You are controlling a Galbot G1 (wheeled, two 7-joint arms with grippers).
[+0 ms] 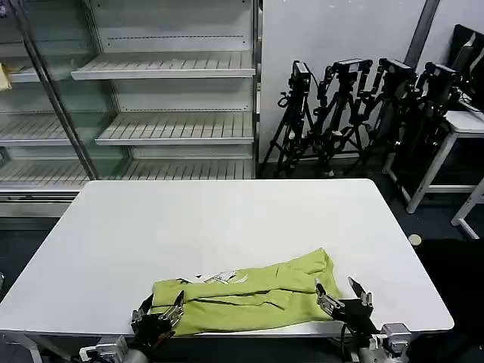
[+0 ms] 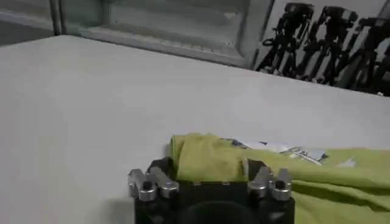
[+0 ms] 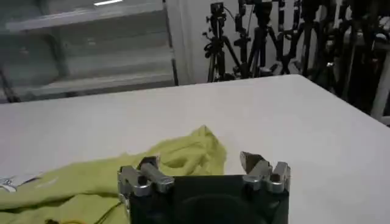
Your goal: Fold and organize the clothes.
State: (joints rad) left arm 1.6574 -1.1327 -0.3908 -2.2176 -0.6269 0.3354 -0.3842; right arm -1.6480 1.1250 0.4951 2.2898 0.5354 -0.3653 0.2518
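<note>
The clothes are one lime-green T-shirt (image 1: 249,299), lying in a long folded strip along the near edge of the white table (image 1: 227,219). A bit of white print (image 1: 219,277) shows at its far side. My left gripper (image 1: 161,304) is closing at the strip's left end. In the left wrist view the T-shirt (image 2: 280,176) has its folded end between the closing fingers of the left gripper (image 2: 207,178). My right gripper (image 1: 338,291) is open at the strip's right end. In the right wrist view the T-shirt (image 3: 177,155) reaches one finger of the right gripper (image 3: 202,169), and the other finger is over bare table.
Both grippers are low at the table's front edge (image 1: 249,333). Beyond the shirt the tabletop is bare. Behind it stand metal shelves (image 1: 166,128), with a cluster of black tripods (image 1: 355,113) at the back right and another white table (image 1: 461,128) at the far right.
</note>
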